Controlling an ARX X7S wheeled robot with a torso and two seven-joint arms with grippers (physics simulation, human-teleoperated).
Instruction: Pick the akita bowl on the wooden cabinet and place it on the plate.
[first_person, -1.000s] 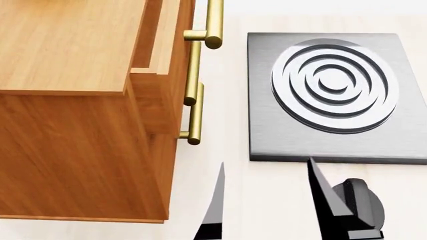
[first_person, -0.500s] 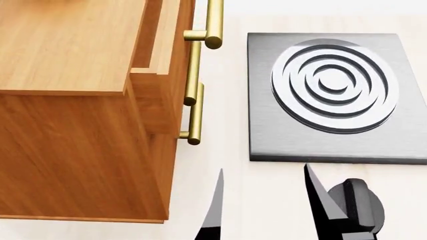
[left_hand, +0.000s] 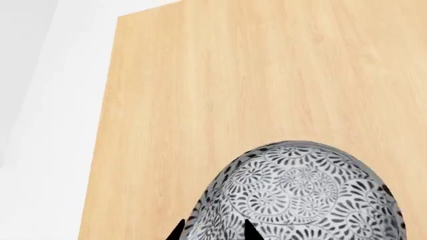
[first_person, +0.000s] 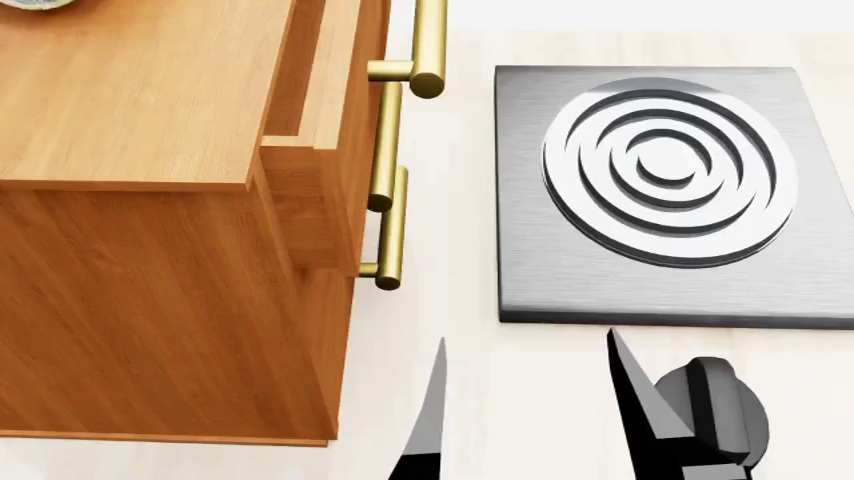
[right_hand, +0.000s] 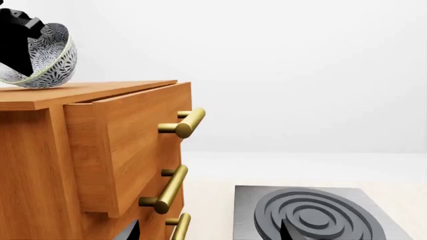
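Illumination is bright and even. Renders are sharp, without blur or glare. The orange-brown wood-grain cabinet (first_person: 147, 290) shows a darker shaded side.

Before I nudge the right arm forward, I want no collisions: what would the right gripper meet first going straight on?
Probably nothing at first: the right gripper points over bare floor, between the wooden cabinet and the grey stove plate. The stove plate's near edge lies closest ahead, though depth is unclear.

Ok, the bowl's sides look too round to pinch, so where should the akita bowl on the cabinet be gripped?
By its thin rim, from above, one finger inside and one outside. The akita bowl is a wide dome that leans on the wooden cabinet with its rim raised; the left gripper seems to pinch it there.
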